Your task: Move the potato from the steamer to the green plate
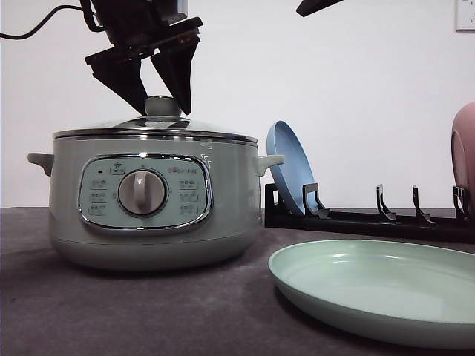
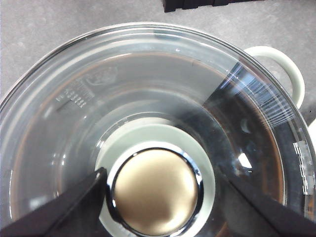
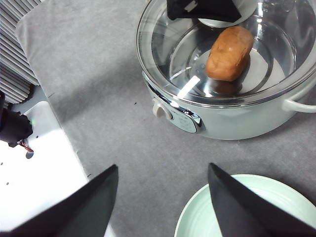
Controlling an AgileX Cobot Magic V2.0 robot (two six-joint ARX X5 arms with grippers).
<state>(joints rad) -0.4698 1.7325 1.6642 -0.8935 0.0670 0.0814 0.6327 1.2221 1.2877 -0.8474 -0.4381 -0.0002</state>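
- Steamer (image 1: 152, 204) stands on the grey surface (image 1: 133, 311), glass lid (image 3: 197, 64) in place.
- Potato (image 3: 229, 53) lies inside the steamer, seen through the lid.
- Left hand (image 1: 159, 93): released, 2 fingers straddling the lid knob (image 2: 155, 190), 1 finger touching its chrome rim.
- Right hand (image 3: 163, 207): released, grasping nothing, above the surface beside the green plate (image 1: 371, 285).
- Green plate sits near the steamer, apart from it.

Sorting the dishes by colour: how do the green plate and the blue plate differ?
The green plate lies flat on the table; the blue plate stands on edge in the black rack. The green plate is pale mint and nearer the camera; the blue plate sits behind, beside the steamer. Both are round and empty.
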